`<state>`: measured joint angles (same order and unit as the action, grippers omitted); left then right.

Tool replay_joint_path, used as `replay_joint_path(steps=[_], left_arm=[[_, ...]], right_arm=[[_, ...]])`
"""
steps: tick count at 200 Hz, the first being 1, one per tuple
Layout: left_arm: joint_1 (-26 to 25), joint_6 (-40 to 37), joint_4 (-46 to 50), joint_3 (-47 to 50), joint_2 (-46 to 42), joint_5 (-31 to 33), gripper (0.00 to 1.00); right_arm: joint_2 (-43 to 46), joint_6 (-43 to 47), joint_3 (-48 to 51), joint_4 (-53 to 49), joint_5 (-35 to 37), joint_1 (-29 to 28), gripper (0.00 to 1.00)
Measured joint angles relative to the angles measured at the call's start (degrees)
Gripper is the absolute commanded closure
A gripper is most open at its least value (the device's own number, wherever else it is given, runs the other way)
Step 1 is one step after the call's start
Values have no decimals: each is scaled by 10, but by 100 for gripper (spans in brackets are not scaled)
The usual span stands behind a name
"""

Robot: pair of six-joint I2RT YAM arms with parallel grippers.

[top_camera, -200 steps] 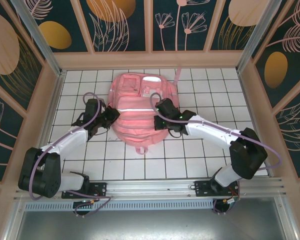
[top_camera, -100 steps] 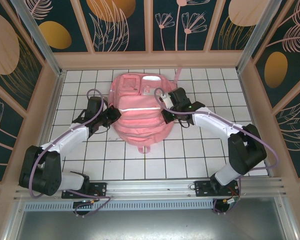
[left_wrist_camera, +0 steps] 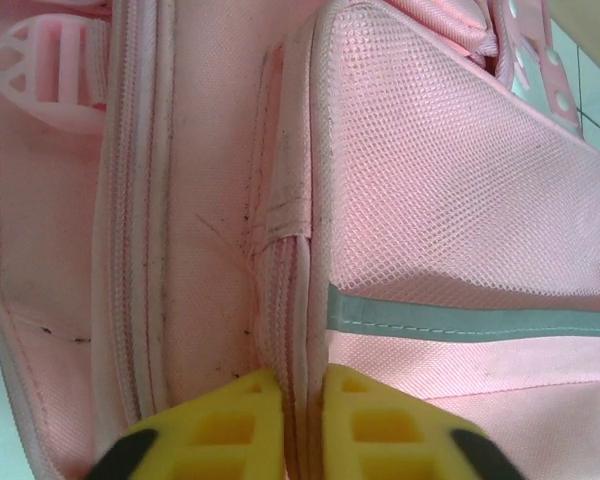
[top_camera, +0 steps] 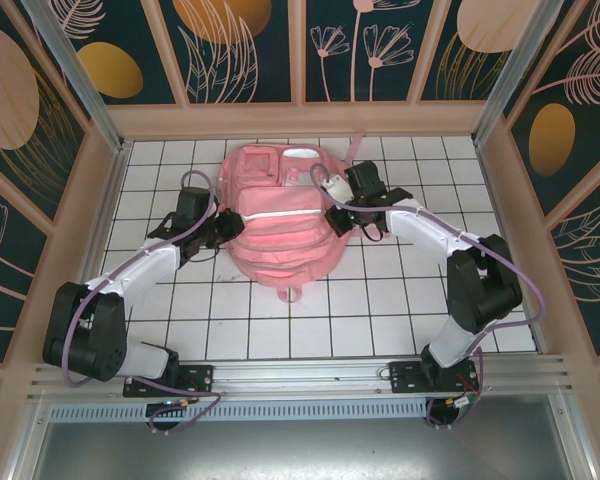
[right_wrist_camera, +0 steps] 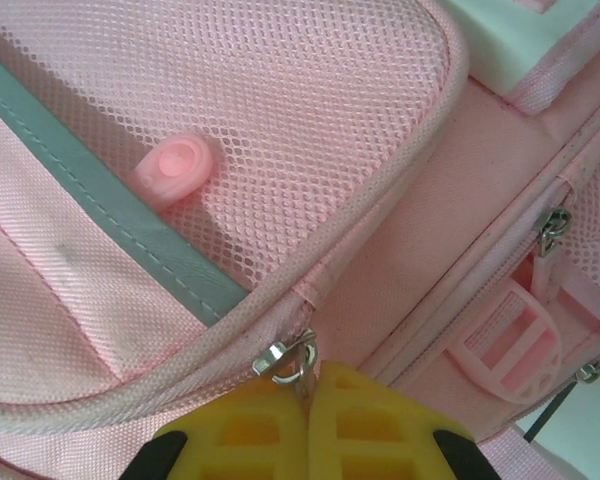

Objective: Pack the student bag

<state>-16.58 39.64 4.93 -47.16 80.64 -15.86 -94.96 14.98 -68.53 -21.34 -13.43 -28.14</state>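
The pink student bag (top_camera: 280,240) lies flat in the middle of the white tiled table. My left gripper (top_camera: 223,228) is at its left side. In the left wrist view the yellow fingers (left_wrist_camera: 240,420) stand a narrow gap apart with a side seam of the bag (left_wrist_camera: 300,300) pinched between them. My right gripper (top_camera: 337,218) is at the bag's right side. There its jaws are shut on the metal zipper pull (right_wrist_camera: 288,358), at the corner of the mesh front pocket (right_wrist_camera: 280,120). A grey-green reflective strip (right_wrist_camera: 110,220) crosses the pocket.
A pink strap (top_camera: 357,150) trails off the bag's far right corner toward the back wall. Pink plastic buckles (right_wrist_camera: 510,350) sit on the bag's sides. Wooden walls (top_camera: 90,200) enclose the table, with a metal rail (top_camera: 300,375) along the near edge.
My right gripper has travelled along the bag's right side toward the far end, keeping the zipper pull. The left arm is still at about the same place on the left side.
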Motion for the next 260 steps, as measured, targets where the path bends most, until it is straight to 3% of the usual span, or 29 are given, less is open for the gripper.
replay_joint_path(steps=[13, 20, 40, 68, 79, 128, 145, 180, 218, 260], left_arm=[[6, -10, 5, -17, 9, 1, 43], [9, -14, 9, -28, 12, 2, 37], [13, -24, 24, -58, 11, 19, 22], [13, -41, 59, -98, -8, 94, 8], [13, -46, 71, -104, -24, 141, 4], [21, -76, 43, -63, -116, 388, 1], [31, -89, -3, -5, -141, 461, 1], [50, -144, -117, 126, -149, 556, 1], [50, -230, -295, 262, -161, 595, 1], [57, -309, -469, 344, -173, 563, 1]], right_arm=[[9, -19, 0, 0, 6, 7, 61], [17, -28, 0, -1, 13, 13, 49], [54, -56, 1, -1, 30, 31, 32], [140, -97, 27, 19, 69, 36, 17], [176, -117, 38, 30, 99, 38, 2], [297, -172, 123, 136, 312, 66, 1], [329, -198, 183, 179, 363, 111, 1], [351, -235, 320, 275, 400, 217, 1], [331, -220, 464, 386, 426, 228, 1], [304, -186, 527, 518, 386, 229, 1]])
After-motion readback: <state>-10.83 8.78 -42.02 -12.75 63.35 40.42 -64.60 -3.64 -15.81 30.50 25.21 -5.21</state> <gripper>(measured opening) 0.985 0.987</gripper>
